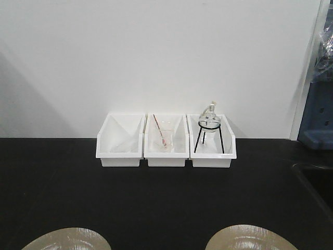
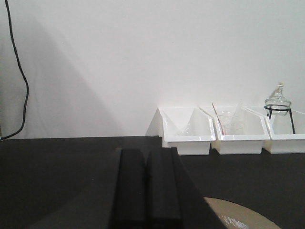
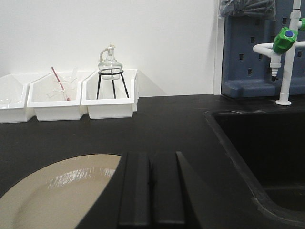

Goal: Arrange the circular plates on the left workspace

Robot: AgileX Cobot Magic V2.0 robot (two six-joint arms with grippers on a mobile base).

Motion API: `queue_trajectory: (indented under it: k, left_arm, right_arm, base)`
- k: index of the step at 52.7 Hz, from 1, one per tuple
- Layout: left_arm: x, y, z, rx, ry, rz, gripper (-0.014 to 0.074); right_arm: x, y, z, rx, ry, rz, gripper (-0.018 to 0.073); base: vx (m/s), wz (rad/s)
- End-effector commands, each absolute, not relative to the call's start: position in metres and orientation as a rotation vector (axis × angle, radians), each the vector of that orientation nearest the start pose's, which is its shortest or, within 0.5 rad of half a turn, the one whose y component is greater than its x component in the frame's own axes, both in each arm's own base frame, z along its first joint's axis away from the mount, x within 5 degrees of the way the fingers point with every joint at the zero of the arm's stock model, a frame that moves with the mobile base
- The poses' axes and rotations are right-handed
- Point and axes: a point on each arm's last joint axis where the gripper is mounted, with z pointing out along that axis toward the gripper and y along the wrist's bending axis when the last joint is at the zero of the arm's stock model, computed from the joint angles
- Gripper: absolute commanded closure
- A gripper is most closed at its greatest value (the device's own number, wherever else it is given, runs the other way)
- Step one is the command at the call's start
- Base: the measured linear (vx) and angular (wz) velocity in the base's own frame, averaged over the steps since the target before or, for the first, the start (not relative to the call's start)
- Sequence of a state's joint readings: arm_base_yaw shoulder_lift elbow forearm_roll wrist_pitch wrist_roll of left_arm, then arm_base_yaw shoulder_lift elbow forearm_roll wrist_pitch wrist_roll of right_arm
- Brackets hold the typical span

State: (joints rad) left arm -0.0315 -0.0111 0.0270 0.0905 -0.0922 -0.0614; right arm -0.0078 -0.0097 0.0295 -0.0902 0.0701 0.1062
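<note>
Two tan circular plates lie on the black countertop [image 1: 156, 198] at the near edge of the front view, one at the left [image 1: 67, 239] and one at the right [image 1: 251, 238]; only their far rims show. In the left wrist view my left gripper [image 2: 147, 157] is shut with nothing in it, and a plate [image 2: 243, 217] lies just right of it. My right gripper [image 3: 151, 157] is likewise shut and empty, with a glossy plate [image 3: 52, 195] on its left, partly hidden behind the fingers. Neither gripper shows in the front view.
Three white bins [image 1: 166, 140] stand in a row against the back wall; the middle one holds glassware, the right one a flask on a black tripod [image 1: 209, 127]. A recessed sink [image 3: 267, 143] with a green-handled tap [image 3: 285, 45] lies to the right.
</note>
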Motion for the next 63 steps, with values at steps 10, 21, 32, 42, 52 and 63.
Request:
queue_trajectory:
  k: [10, 21, 32, 42, 52, 63]
  left_arm:
    - [0.052, -0.003, 0.220, 0.031, 1.296, -0.053, 0.0594]
    - [0.046, -0.002, 0.268, -0.173, 1.356, -0.277, 0.0594]
    - [0.085, -0.003, 0.355, -0.192, 1.535, -0.261, 0.0594]
    - [0.161, -0.010, 0.372, -0.285, 1.858, -0.318, 0.0594]
    - [0.185, -0.013, 0.347, -0.273, 2.063, -0.305, 0.0568]
    - [0.202, -0.024, 0.327, -0.184, 2.195, -0.382, 0.0316]
  right_arm:
    - [0.055, 0.000, 0.208, 0.013, 1.403, 0.015, 0.0558]
    - [0.051, -0.001, 0.246, 0.091, 1.259, 0.104, 0.0558]
    - [0.078, -0.001, 0.301, 0.059, 1.363, 0.053, 0.0558]
    - [0.136, -0.001, 0.310, 0.070, 1.557, 0.054, 0.0558]
    - [0.147, -0.002, 0.300, 0.078, 1.625, 0.057, 0.0558]
    - [0.147, -0.002, 0.300, 0.077, 1.625, 0.056, 0.0558]
  base:
    - [0.00, 0.00]
    - [0.00, 0.00]
    - [0.00, 0.00]
    - [0.00, 0.00]
    - [0.00, 0.00]
    - [0.00, 0.00]
